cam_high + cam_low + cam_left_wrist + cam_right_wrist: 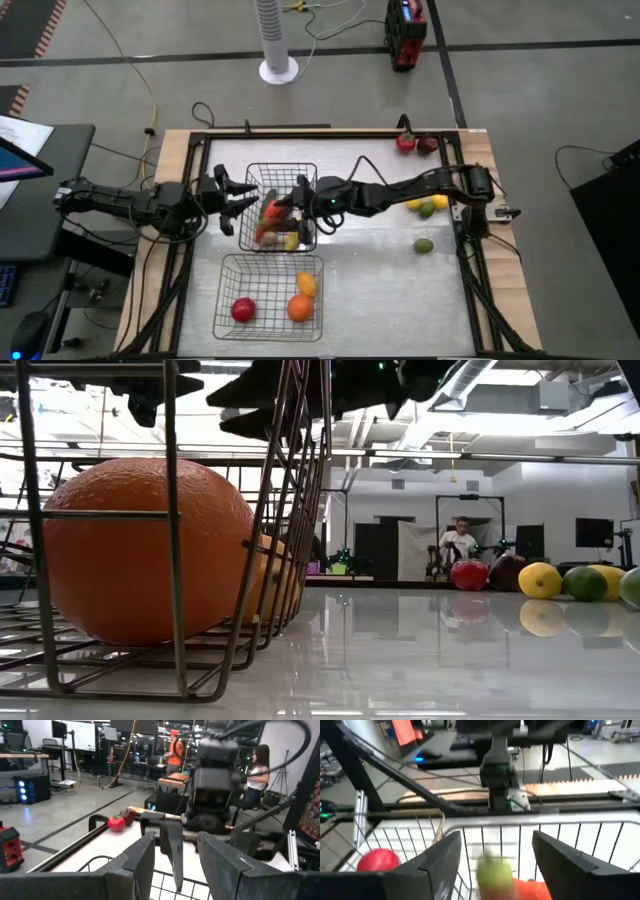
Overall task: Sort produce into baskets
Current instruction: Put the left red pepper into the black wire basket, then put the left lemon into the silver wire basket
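Two wire baskets stand left of centre. The far basket (pixel 285 168) holds red, orange, green and yellow pieces (pixel 272 222). The near basket (pixel 235 262) holds a red round piece (pixel 243 309), an orange (pixel 300 307) and a yellow piece (pixel 306 284). My right gripper (pixel 298 205) is open over the far basket. In the right wrist view a blurred yellow-green piece (pixel 495 870) shows between and below the fingers, apart from both. My left gripper (pixel 238 203) is open and empty at the far basket's left side, facing the right gripper.
Loose produce lies on the table's right half. A red piece (pixel 405 142) and a dark red piece (pixel 428 145) lie at the far edge. Yellow and green pieces (pixel 427 207) lie under the right arm, and a green one (pixel 424 245) lies nearer. People stand in the room beyond.
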You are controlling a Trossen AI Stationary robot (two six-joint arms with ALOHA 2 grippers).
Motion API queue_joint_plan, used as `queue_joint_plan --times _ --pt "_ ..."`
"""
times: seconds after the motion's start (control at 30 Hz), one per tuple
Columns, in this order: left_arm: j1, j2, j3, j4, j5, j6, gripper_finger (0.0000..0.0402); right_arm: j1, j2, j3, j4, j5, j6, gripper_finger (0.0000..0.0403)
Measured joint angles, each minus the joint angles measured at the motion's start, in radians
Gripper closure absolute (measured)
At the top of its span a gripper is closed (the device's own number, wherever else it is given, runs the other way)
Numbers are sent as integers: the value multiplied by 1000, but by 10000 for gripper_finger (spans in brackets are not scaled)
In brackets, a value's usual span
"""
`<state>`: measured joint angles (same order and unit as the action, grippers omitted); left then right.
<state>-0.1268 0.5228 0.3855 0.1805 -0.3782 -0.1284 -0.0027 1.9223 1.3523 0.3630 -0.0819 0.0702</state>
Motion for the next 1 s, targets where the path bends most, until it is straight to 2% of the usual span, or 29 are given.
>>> queue_joint_plan --times 0.13,0.33,0.43,0.67,0.77,0.9,1.0 --pt "0 0 0 -7 0 -7 264 -11 -52 3 -129 34 -34 100" --pt "0 0 0 -14 27 -26 264 -20 -198 -5 -562 378 -60 98" --pt "0 0 0 -14 32 -26 264 -19 -251 -71 -685 457 13 99" --pt "0 1 0 -31 32 -39 264 1 -384 -362 -716 520 219 100" --pt "0 0 0 -33 27 -40 264 0 -443 -464 -781 526 341 100" --pt "0 0 0 -33 20 -41 264 -8 -501 -544 -956 529 481 100" --pt "0 0 0 -33 5 -41 264 -29 -522 -553 -1125 528 554 100"
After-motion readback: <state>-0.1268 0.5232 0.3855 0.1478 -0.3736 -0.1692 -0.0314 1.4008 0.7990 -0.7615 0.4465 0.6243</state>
